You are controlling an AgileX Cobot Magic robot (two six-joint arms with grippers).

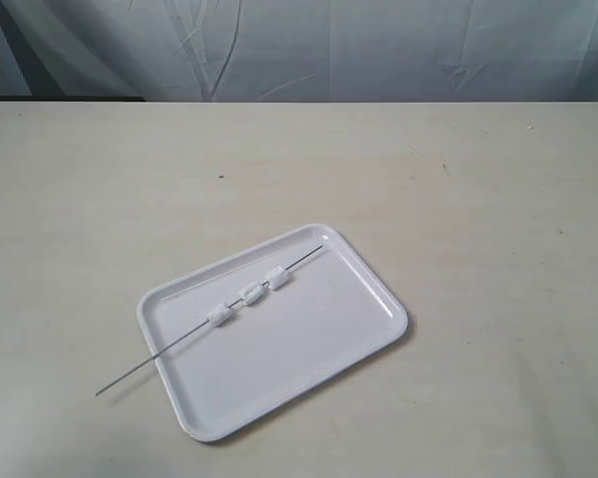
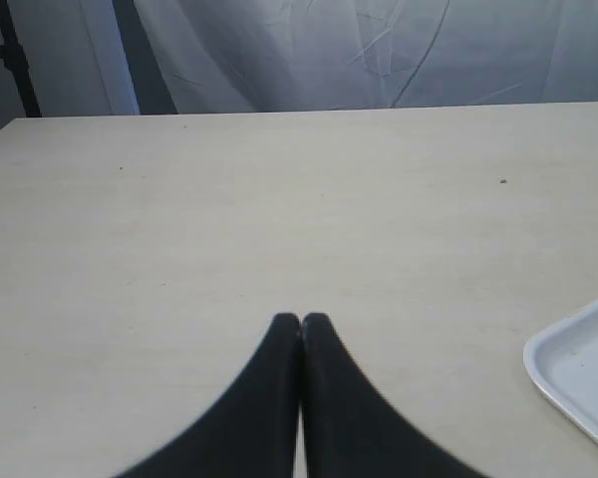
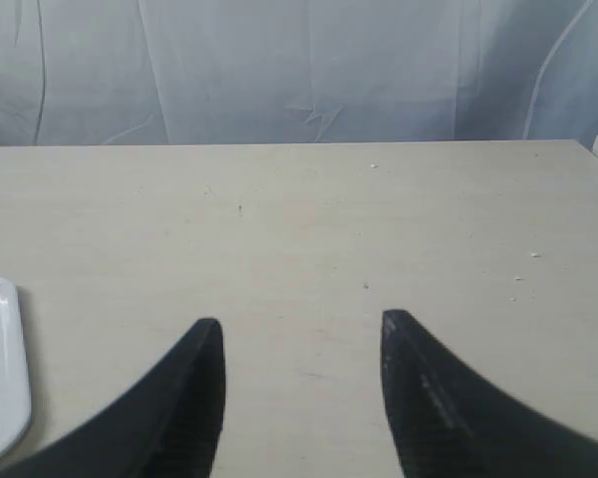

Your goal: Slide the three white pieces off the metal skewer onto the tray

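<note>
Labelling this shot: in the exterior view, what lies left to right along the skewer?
Bare end of the metal skewer, rim of the tray, first white piece, second white piece, third white piece, skewer's far tip.

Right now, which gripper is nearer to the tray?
Left, probably, narrowly. They flank the tray: left gripper beside one corner, right gripper slightly farther off the opposite side.

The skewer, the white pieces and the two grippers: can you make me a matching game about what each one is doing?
Things:
1. metal skewer
2. three white pieces
3. left gripper
4. right gripper

States:
A. open, holding nothing
B. shut, holding nothing
C. threaded in a row
D. one end pokes out past the tray rim

Pairs: 1-D, 2-C, 3-B, 4-A
</note>
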